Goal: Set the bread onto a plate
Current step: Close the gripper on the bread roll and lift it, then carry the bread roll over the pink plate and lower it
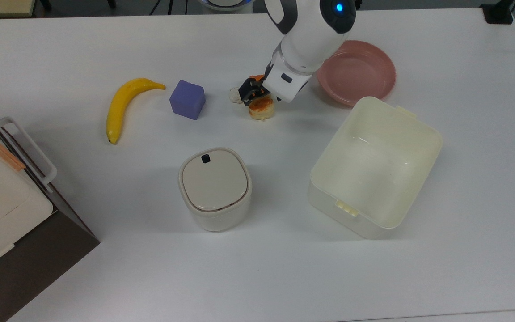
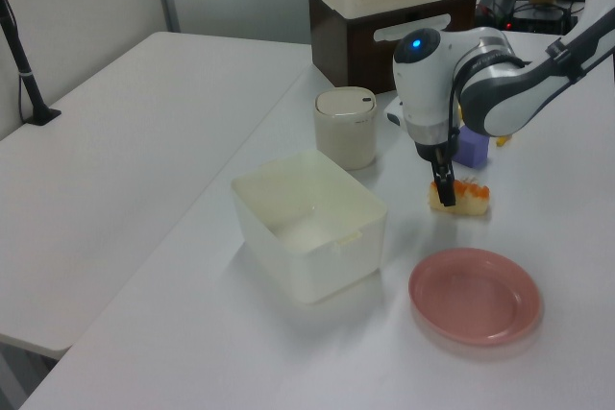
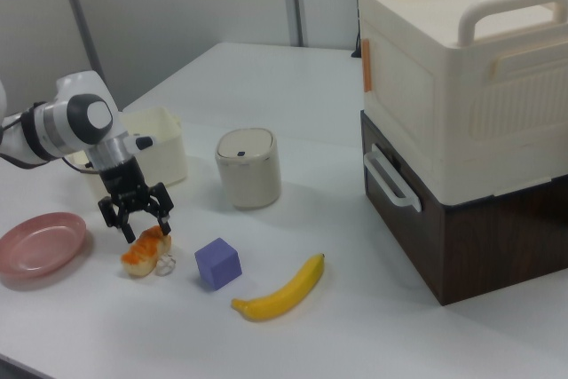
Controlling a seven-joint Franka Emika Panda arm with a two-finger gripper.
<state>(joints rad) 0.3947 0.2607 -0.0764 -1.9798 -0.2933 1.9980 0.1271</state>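
One gripper (image 3: 135, 216) hangs over the bread (image 3: 145, 248), and you can see in the right view that its two fingers are spread apart, straddling the loaf's upper end without closing on it. Note that in the top view the bread (image 1: 262, 108) lies on the white table (image 1: 105, 232), partly covered by the gripper (image 1: 254, 91), with the small white ball (image 1: 234, 95) touching it on the top view's left. Your target, the pink plate (image 1: 365, 71), sits to the top view's right of the bread, well apart from it, with the wrist overlapping the plate's near edge. In the left view the bread (image 2: 463, 197) lies between the purple cube (image 2: 473, 147) and the plate (image 2: 475, 295). You will also find the cream box (image 1: 373, 165) below the plate in the top view, the lidded white canister (image 1: 215, 188) below the bread, and the banana (image 1: 125, 105) beyond the cube (image 1: 187, 99) toward the top view's left.
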